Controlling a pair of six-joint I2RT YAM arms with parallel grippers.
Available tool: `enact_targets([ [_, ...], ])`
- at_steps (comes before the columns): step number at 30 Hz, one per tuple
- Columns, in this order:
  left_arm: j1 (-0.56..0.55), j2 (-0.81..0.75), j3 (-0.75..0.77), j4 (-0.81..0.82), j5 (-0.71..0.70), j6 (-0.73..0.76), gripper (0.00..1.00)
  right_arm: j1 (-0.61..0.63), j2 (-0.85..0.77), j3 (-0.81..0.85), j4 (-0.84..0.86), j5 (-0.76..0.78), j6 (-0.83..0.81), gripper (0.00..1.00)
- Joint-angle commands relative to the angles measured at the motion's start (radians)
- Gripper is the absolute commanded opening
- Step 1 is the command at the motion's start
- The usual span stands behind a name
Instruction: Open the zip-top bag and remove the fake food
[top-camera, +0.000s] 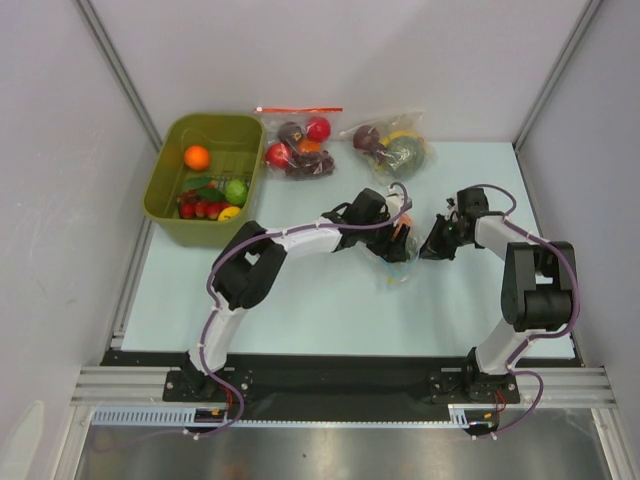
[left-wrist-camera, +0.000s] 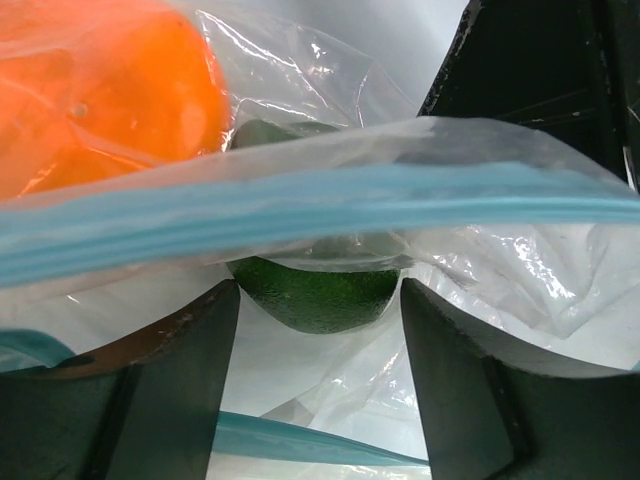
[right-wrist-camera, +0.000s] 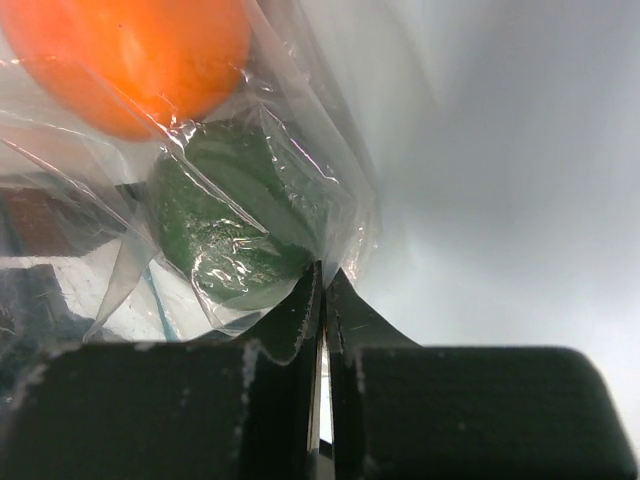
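The zip-top bag (top-camera: 398, 268) lies mid-table between my two grippers, a clear bag with a light-blue zip strip (left-wrist-camera: 300, 205). Inside it are fake food pieces: an orange fruit (left-wrist-camera: 90, 90) and a dark green fruit (left-wrist-camera: 315, 295). My left gripper (left-wrist-camera: 320, 300) stands open at the bag's mouth, between the two zip strips. The dark green fruit sits just past its fingertips. My right gripper (right-wrist-camera: 322, 275) is shut on a fold of the bag's plastic next to the dark green fruit (right-wrist-camera: 235, 235), with the orange fruit (right-wrist-camera: 130, 60) above it.
An olive bin (top-camera: 170, 215) at the back left holds an orange fruit (top-camera: 197, 157), a light green one (top-camera: 236, 190), a yellow one (top-camera: 229, 213) and small red tomatoes. Two other filled clear bags (top-camera: 297, 145) (top-camera: 395, 148) lie at the back.
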Motion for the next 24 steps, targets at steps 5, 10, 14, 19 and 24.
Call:
enact_targets([
  [5,-0.018,0.031,0.071,-0.01,-0.021,0.031,0.74,0.009,0.0,0.027,0.03,-0.031,0.013,0.03],
  [10,-0.018,0.051,0.088,-0.004,-0.014,0.023,0.77,0.024,0.015,0.032,0.028,-0.049,0.007,0.02],
  [14,-0.018,0.067,0.102,-0.009,-0.017,0.026,0.75,0.032,0.023,0.041,0.022,-0.057,0.005,0.01],
  [19,-0.017,0.08,0.111,-0.01,-0.009,0.029,0.41,0.03,0.021,0.041,0.019,-0.06,0.002,0.0],
  [24,-0.017,0.068,0.1,0.0,0.026,0.032,0.18,0.021,0.024,0.039,0.02,-0.06,0.004,0.0],
])
